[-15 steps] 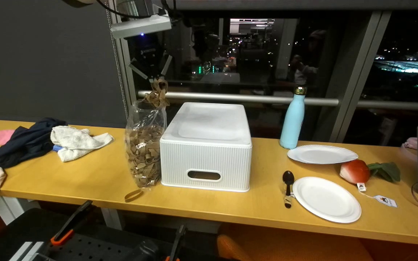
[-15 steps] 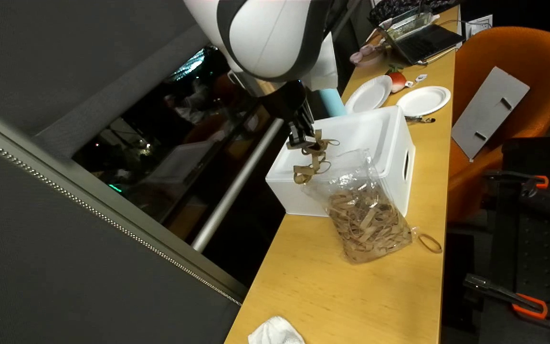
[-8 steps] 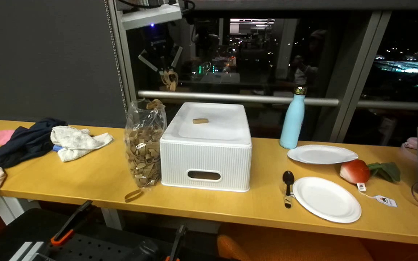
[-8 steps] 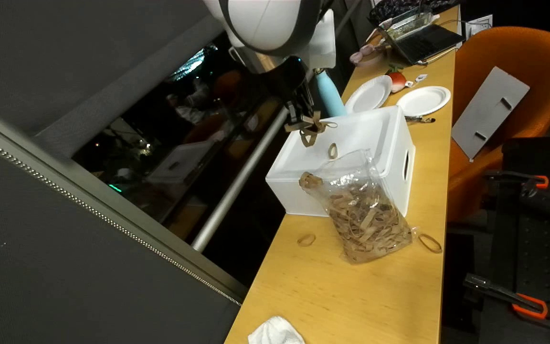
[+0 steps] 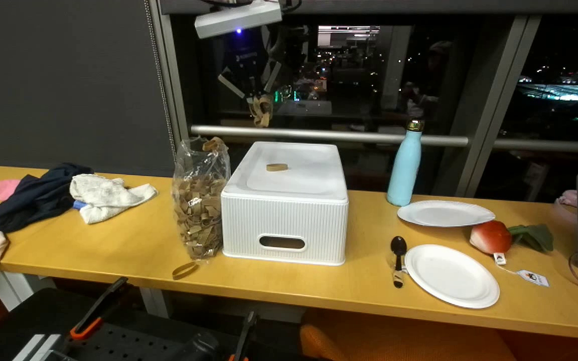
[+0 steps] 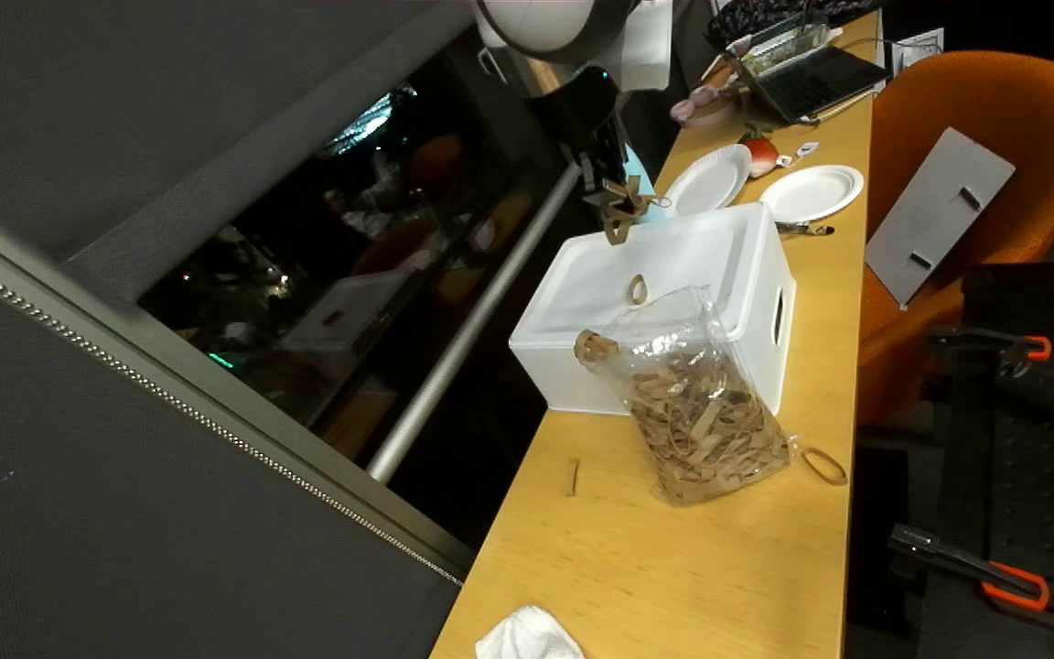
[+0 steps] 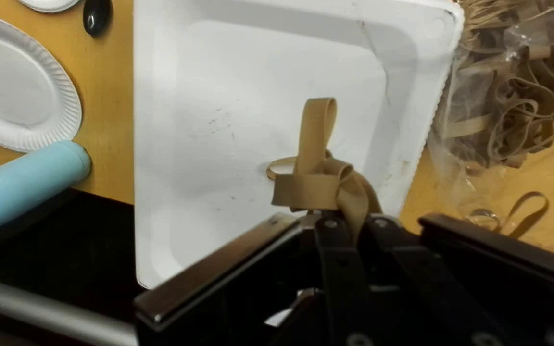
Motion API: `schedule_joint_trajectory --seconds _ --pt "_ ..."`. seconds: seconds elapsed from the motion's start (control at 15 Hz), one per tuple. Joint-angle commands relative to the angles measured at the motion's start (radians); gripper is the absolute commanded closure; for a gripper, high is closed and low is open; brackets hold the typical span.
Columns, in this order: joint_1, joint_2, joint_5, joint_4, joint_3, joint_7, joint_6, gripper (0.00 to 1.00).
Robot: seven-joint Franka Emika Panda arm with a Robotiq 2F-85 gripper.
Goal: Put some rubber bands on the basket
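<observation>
On a long wooden worktop (image 5: 118,245), a white basket (image 5: 285,205) sits apparently upturned, giving you a broad, shallow-lipped landing surface. Just beside it, at nine o'clock in an exterior view, stands a clear bag of rubber bands (image 5: 198,215), likely your supply. Your pincer (image 5: 257,97) hangs between eleven and twelve o'clock from the basket in both exterior views, clamped on a tangled clump of rubber bands (image 7: 322,187); the height presumably lets the dangling loops clear the bag and the basket's edge. Whether the clump is squarely over the top is hard to judge, so easing toward five o'clock before release looks prudent. A single band (image 5: 277,167) lies on the basket's top, the goal seemingly part met; on the worktop, a stray band (image 5: 184,271) rests near the bag's six o'clock and, in an exterior view, a loose band (image 6: 573,478) lies at its eight o'clock.
</observation>
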Motion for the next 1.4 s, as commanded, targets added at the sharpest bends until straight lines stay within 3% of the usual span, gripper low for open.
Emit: schedule_joint_trajectory --seconds 0.0,0.4,0.87,0.93,1.0,1.13,1.33 --pt "-0.026 0.034 0.011 0.026 -0.013 -0.051 -0.008 0.99" --pt "-0.080 0.160 0.059 0.109 -0.016 -0.160 -0.014 0.99" --pt "-0.092 0.299 0.071 0.259 0.002 -0.220 -0.061 0.99" --pt "-0.092 0.310 0.071 0.273 0.003 -0.220 -0.064 0.83" --pt "-0.092 0.320 0.071 0.288 0.004 -0.220 -0.073 0.86" --pt "-0.095 0.344 0.073 0.319 0.007 -0.224 -0.089 0.83" --pt "-0.095 0.364 0.073 0.347 0.007 -0.224 -0.107 0.55"
